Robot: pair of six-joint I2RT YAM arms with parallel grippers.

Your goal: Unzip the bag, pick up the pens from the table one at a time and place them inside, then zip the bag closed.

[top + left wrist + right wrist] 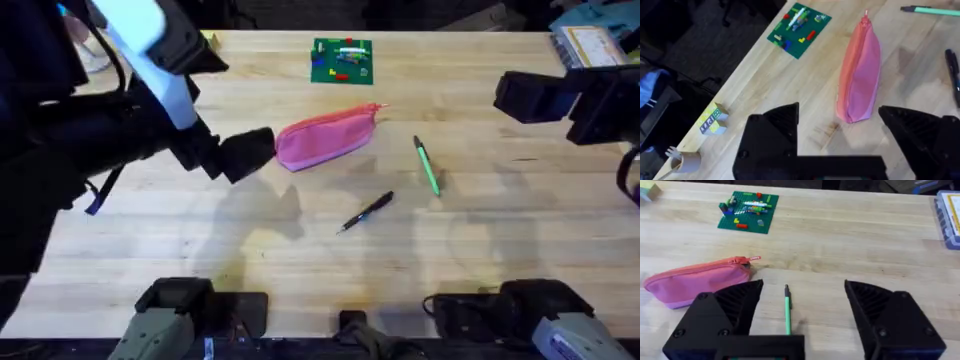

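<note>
The pink bag (325, 137) lies on the table (480, 250) with its zipper shut and the small pull (754, 258) at its right end. My left gripper (250, 152) hangs open just off the bag's left end; in the left wrist view the bag (858, 80) stretches away from between the fingers (775, 130). The light green pen (427, 165) lies right of the bag, and the black pen (366, 212) is in front of it. My right gripper (515, 97) is raised at the far right, open, with the green pen (787, 310) showing below between its fingers.
A green board with small parts (342, 60) sits behind the bag. A small printed block (712, 119) rests near the table's far left edge. A blue-rimmed box (950, 215) stands at the back right corner.
</note>
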